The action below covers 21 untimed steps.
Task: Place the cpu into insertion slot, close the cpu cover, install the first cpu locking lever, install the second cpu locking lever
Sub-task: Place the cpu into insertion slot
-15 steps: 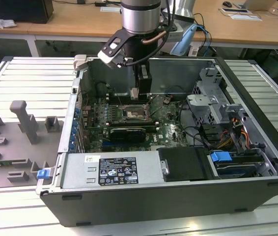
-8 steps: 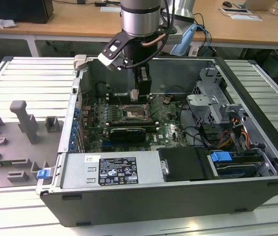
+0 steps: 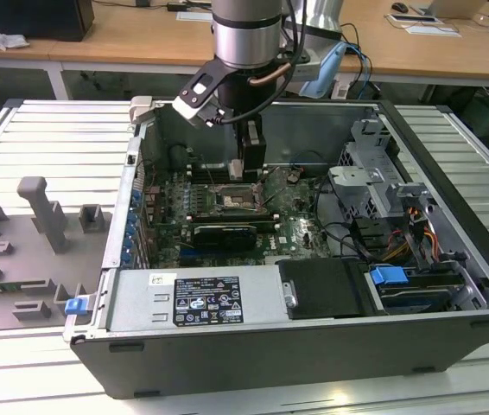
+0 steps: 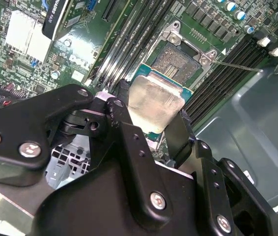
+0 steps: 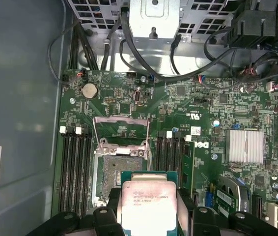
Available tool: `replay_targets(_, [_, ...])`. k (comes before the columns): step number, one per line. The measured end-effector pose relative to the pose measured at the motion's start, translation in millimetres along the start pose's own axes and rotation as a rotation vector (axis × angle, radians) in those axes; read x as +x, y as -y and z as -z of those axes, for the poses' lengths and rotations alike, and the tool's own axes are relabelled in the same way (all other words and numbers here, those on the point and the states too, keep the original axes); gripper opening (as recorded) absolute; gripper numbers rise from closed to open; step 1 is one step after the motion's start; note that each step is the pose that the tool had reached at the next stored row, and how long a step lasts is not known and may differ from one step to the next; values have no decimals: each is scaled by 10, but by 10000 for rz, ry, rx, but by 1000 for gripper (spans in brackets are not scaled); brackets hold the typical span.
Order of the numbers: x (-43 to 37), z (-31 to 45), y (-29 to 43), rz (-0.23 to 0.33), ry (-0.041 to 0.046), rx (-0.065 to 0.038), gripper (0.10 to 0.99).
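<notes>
Arm (image 3: pixel 244 35) reaching down into an open computer case (image 3: pixel 314 346) that lies on a ribbed metal surface (image 3: pixel 37 130). The jaws are clenched on the cpu (image 4: pixel 154 101), one finger on each of two opposite edges, with its pale metal face turned up toward both wrist cameras and its green edge showing at the far side.

The slot (image 5: pixel 119 172) lies on the motherboard (image 5: pixel 203 108) just beyond and below the jaw tips. Its dark pin field is uncovered. The cpu hangs over the slot's near rim and is not seated, though the views do not settle whether it touches that rim.

The cover (image 5: pixel 122 130) appears swung back. Its silvery frame stands at the side of the slot farthest from the jaws.

A thin lever (image 4: pixel 237 65) juts from one slot corner, out across the black memory slots (image 5: pixel 75 167) that flank the slot to either side of the jaws.
</notes>
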<state>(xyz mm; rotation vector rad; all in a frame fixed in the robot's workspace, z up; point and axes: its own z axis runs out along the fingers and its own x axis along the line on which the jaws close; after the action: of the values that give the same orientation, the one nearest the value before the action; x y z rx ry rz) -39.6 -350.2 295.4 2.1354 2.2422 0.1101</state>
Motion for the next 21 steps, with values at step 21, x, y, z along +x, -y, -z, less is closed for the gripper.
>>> replay_targets(21, [17,-314,44,-277,2,-4,533])
